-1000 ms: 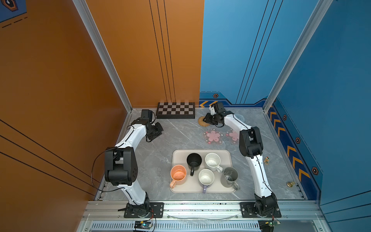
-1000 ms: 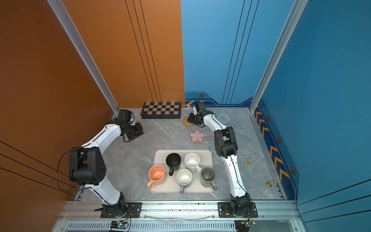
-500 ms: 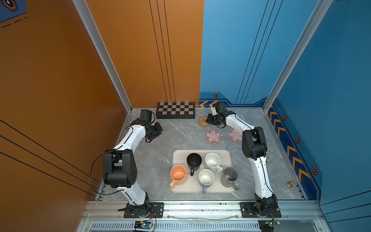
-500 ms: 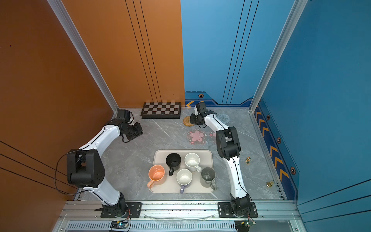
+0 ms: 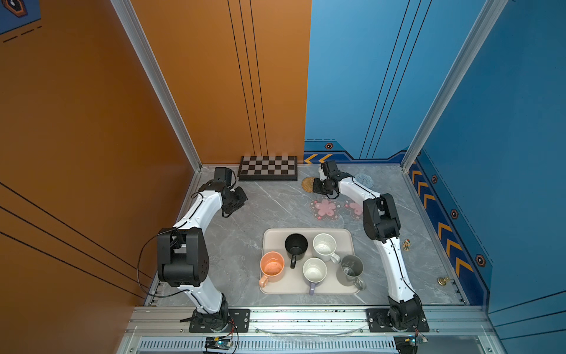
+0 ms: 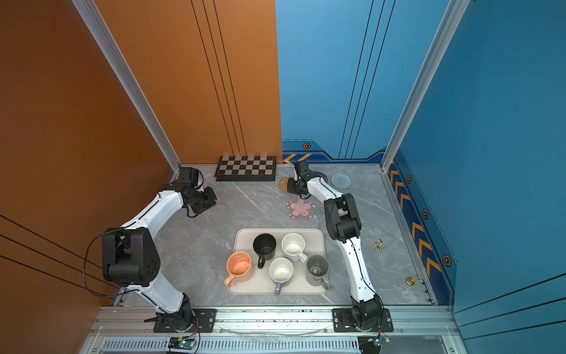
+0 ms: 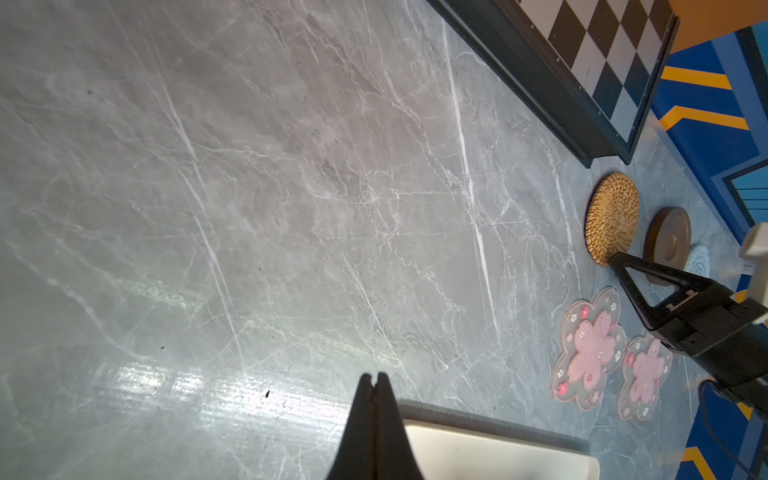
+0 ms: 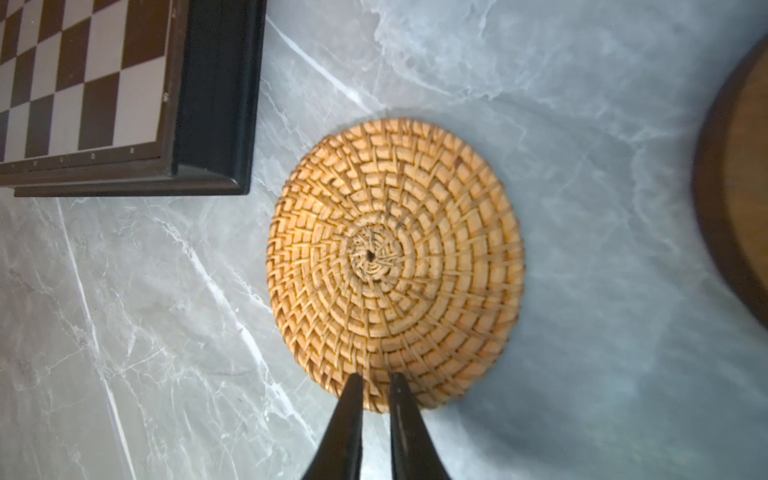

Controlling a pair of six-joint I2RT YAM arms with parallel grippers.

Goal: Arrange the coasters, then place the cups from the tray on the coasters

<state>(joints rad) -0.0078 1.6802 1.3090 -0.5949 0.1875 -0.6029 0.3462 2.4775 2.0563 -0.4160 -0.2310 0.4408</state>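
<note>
The tan rattan coaster (image 8: pixel 395 266) lies beside the chessboard. My right gripper (image 8: pixel 374 380) is closing on its near rim, which shows in the narrow gap between the tips; both top views show this gripper (image 5: pixel 315 185) at the coaster (image 5: pixel 307 184). The dark wooden coaster (image 7: pixel 669 239), the grey-blue one (image 5: pixel 363 180) and two pink blossom ones (image 5: pixel 325 208) (image 5: pixel 355 208) lie nearby. The tray (image 5: pixel 346 237) holds the black (image 5: pixel 296 245), peach (image 5: pixel 271 267), white speckled (image 5: pixel 324 245), lavender (image 5: pixel 314 271) and grey (image 5: pixel 350 269) cups. My left gripper (image 7: pixel 374 376) is shut and empty over bare table at the left.
The chessboard (image 5: pixel 268 168) lies against the back wall, close to the rattan coaster. A small figurine (image 5: pixel 406 244) and a brass bell (image 5: pixel 442 280) sit near the right wall. Orange and blue walls enclose the grey marble table.
The right gripper's jaws have narrowed onto the rattan coaster's rim. The left arm has barely shifted, and the cups and other coasters have not moved.
</note>
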